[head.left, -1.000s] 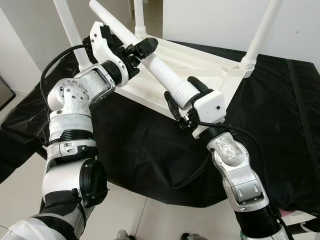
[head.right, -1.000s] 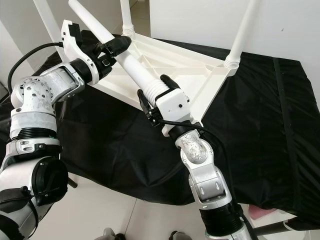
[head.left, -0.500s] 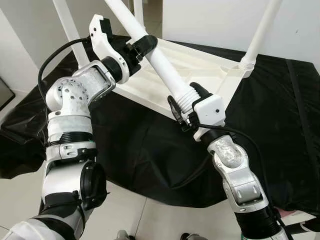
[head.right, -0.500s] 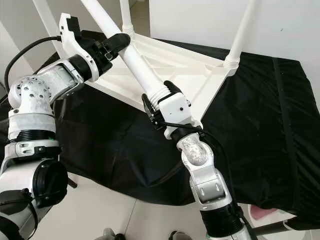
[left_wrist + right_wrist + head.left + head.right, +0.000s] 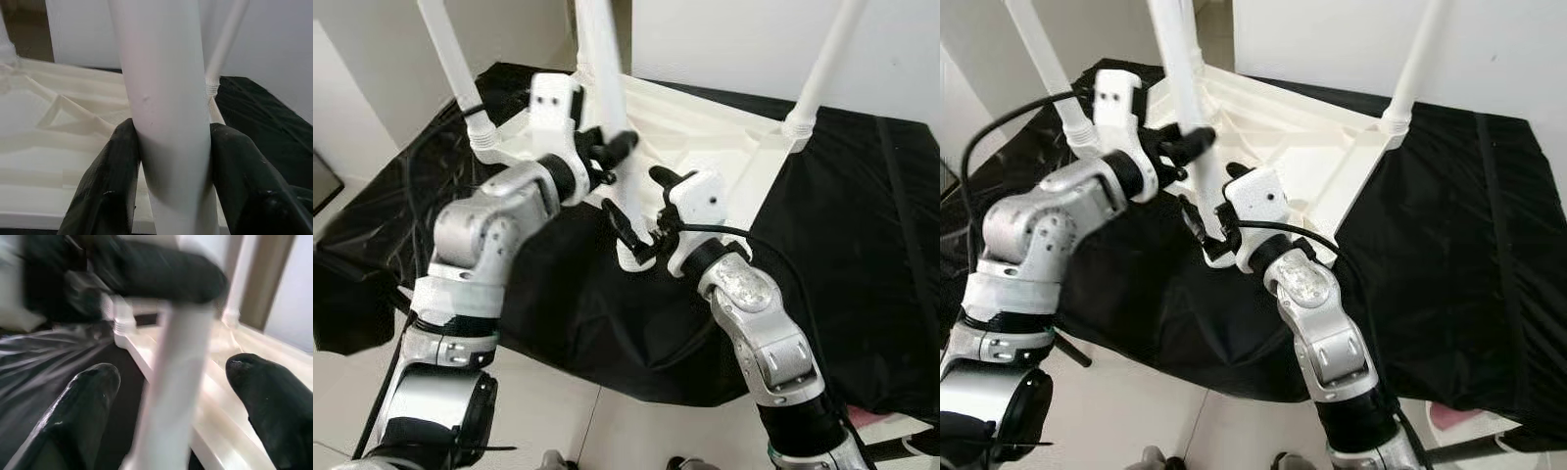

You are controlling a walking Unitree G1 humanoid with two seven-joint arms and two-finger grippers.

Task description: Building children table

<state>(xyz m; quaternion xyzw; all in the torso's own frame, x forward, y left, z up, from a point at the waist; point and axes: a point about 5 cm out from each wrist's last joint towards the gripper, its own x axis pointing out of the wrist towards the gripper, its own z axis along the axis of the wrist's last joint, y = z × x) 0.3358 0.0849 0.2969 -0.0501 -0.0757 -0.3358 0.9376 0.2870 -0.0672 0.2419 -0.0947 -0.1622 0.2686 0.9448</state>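
Observation:
A white children's table (image 5: 705, 127) lies upside down on a black cloth. Two screwed-in legs stand up from it at the left (image 5: 450, 59) and the right (image 5: 822, 69). A loose white leg (image 5: 603, 59) stands almost upright over the table's near corner. My left gripper (image 5: 612, 152) is shut on this leg (image 5: 166, 122), a black finger (image 5: 112, 186) on each side. Just below it, my right gripper (image 5: 636, 194) is open around the leg's lower part (image 5: 166, 396). Its fingers (image 5: 83, 401) stand apart from the leg on both sides.
The black cloth (image 5: 842, 225) covers the work surface and hangs over its near edge (image 5: 607, 372). White tiled floor (image 5: 548, 421) lies below. A white wall (image 5: 724, 39) stands behind the table. Cables trail from both wrists.
The loose leg has swung from a steep tilt to almost upright. My left arm has moved right with it. My right gripper has let go of the leg's ribbed end and opened.

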